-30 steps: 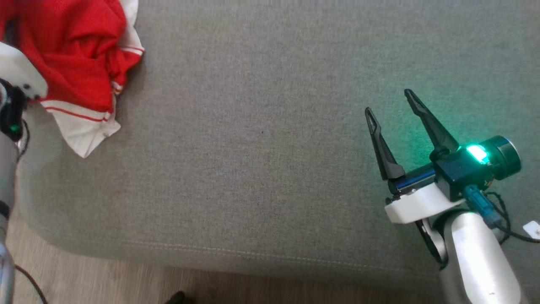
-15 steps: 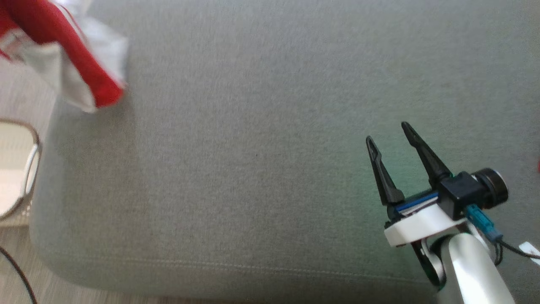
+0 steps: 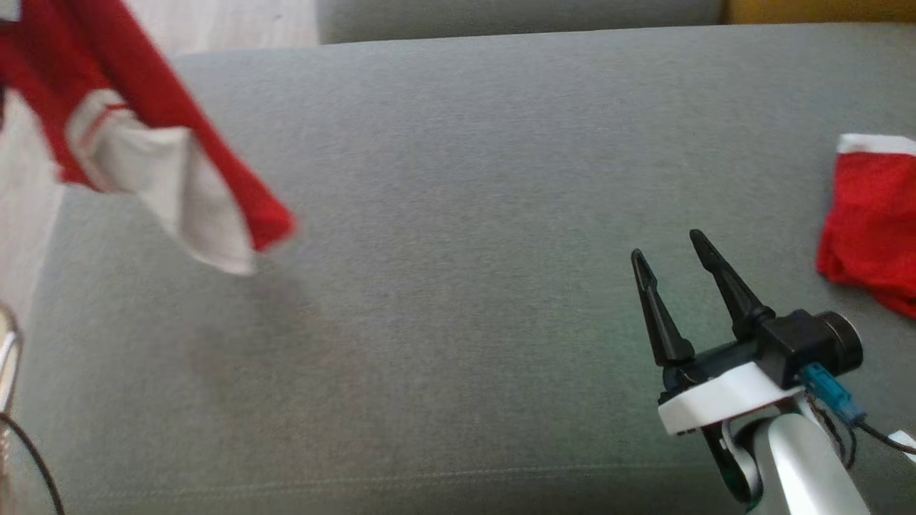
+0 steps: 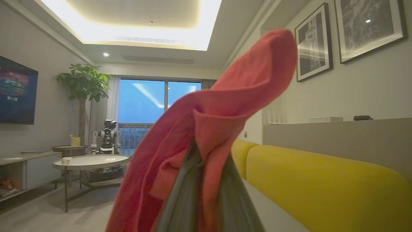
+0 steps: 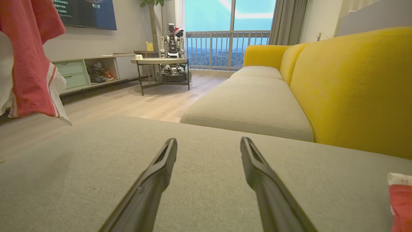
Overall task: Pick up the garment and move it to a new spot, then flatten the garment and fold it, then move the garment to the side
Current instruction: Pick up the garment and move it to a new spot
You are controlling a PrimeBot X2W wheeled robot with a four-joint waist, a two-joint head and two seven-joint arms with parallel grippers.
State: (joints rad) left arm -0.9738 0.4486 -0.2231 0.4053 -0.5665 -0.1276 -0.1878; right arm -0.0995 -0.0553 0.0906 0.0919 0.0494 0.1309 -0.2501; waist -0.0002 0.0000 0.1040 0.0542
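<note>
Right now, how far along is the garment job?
Done: the pickup; the left gripper is shut on the garment, which hangs above the cushion. In hand: the move to a new spot, not yet set down. Left: flattening, folding and moving aside; the right gripper hovers open over the cushion.

**What the views keep back**

The garment [image 3: 154, 161] is smeared by motion in the head view. The top and left edges cut off its upper part, so its full shape cannot be told. In the left wrist view it wraps the left gripper [image 4: 201, 167], whose fingertips are buried in the folds, hiding where they pinch. A red cloth [image 3: 869, 222] is sliced by the right edge, and its kind is unclear. The right arm [image 3: 801, 465] runs off the bottom edge. The television [image 4: 16, 90] carries text too small to read, and the far robot [image 4: 107, 135] is too small for detail.
</note>
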